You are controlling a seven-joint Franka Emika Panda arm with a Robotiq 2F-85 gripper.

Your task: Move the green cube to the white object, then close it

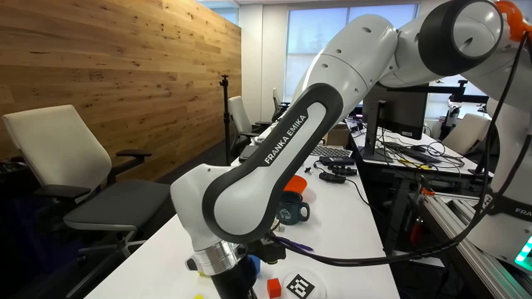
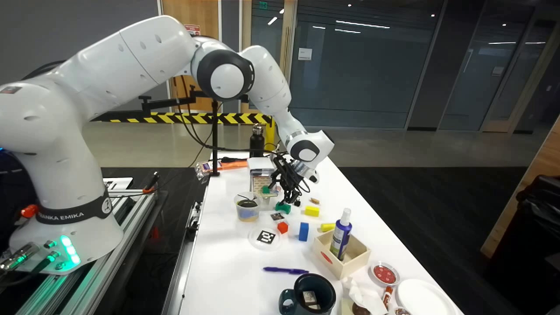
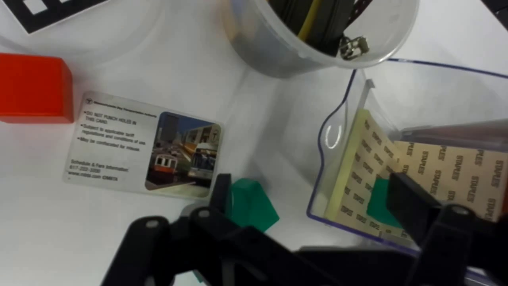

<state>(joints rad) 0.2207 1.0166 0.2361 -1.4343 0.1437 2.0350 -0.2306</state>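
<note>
White arm in a high arch, end effector downward, fingers well apart

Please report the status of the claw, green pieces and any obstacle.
Claw open. Green block partly seen in clear bin; green piece on table. Bin rim shows between fingers, perhaps in the way.

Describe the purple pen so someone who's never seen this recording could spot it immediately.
On the white table in both exterior views, find the dark mug. The purple pen lies flat between the mug and the red block. Its long, slim shape sets it apart from the rounded mug and that boxy block.
</note>
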